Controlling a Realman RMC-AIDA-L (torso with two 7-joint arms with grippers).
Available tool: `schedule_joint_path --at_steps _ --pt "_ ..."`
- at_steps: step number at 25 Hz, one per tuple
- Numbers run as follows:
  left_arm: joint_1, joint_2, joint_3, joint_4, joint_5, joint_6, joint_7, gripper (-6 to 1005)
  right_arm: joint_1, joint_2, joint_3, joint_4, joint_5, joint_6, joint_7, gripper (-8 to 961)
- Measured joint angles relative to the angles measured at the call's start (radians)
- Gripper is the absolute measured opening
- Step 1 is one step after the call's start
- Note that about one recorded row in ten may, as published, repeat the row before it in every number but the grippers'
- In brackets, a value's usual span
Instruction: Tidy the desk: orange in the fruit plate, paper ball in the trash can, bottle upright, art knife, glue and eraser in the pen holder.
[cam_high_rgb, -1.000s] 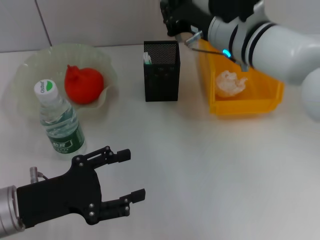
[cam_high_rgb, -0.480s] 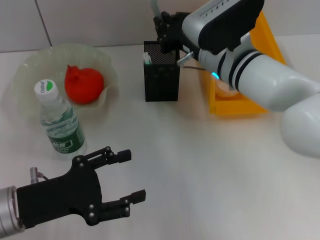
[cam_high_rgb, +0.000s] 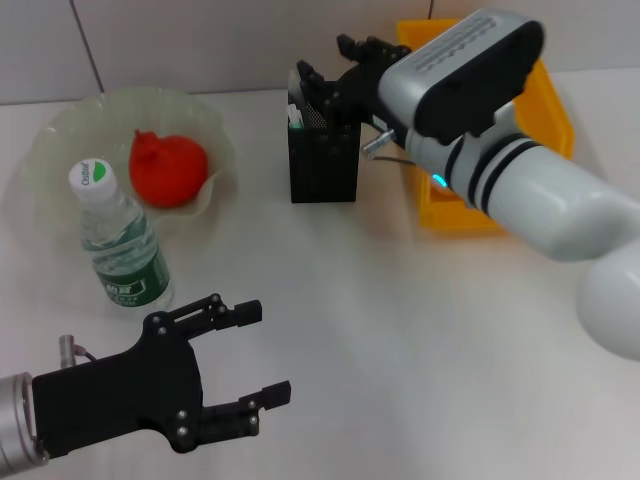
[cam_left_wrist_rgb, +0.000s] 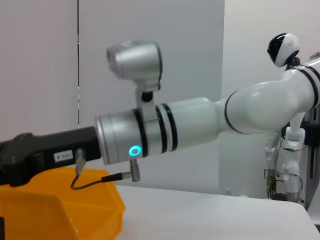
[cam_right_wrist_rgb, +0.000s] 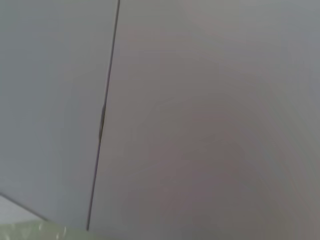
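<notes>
Even, soft light; faint shadows; moving right arm blurred.

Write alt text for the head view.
The right gripper hangs open over the black mesh pen holder, hiding most of the yellow bin. A red fruit sits in the fruit plate, a bottle stands upright, and the left gripper rests open nearby.

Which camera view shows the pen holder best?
The head view: the black mesh pen holder stands upright mid-desk, with the right gripper above its rim. The left wrist view shows the right arm, a yellow bin and another robot; the right wrist view shows mostly wall.
</notes>
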Motion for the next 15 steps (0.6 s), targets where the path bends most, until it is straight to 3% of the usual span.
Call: schedule_joint_path --at_steps 1,2,3,4,5,6,10,11,12,15 --pt "0.0 0.0 0.0 0.0 0.0 0.003 0.0 801 -0.073 -0.007 0.0 -0.122 -0.006 -0.035 0.0 367" --pt "0.0 0.0 0.0 0.0 0.0 0.003 0.0 801 -0.073 -0.007 0.0 -0.122 -0.006 -0.035 0.0 431" --pt "0.004 0.003 -0.013 0.0 0.0 0.016 0.0 801 -0.119 -0.01 0.001 -0.195 -0.012 -0.056 0.0 494" --pt "0.006 0.003 -0.024 0.0 -0.001 0.022 0.0 801 -0.205 -0.006 0.007 -0.323 -0.042 -0.093 -0.003 557" --pt "0.006 0.003 -0.024 0.0 -0.001 0.022 0.0 801 -0.205 -0.006 0.007 -0.323 -0.042 -0.093 -0.003 590" --pt "0.006 0.001 -0.033 0.0 0.0 0.027 0.0 801 -0.281 0.002 0.013 -0.426 -0.073 -0.113 -0.004 623" --pt "0.004 0.0 -0.038 -0.002 0.0 0.03 0.001 801 -0.329 0.003 0.028 -0.529 -0.079 -0.189 0.001 756" --pt "0.002 0.0 -0.039 -0.005 0.0 0.03 0.002 801 -0.331 0.001 0.056 -0.59 -0.072 -0.295 0.005 765" --pt "0.002 0.0 -0.039 -0.005 0.0 0.03 0.002 801 -0.331 0.001 0.056 -0.59 -0.072 -0.295 0.005 775" --pt "-0.002 0.0 -0.04 -0.01 0.0 0.032 0.003 801 -0.32 -0.006 0.123 -0.688 -0.001 -0.508 -0.013 803"
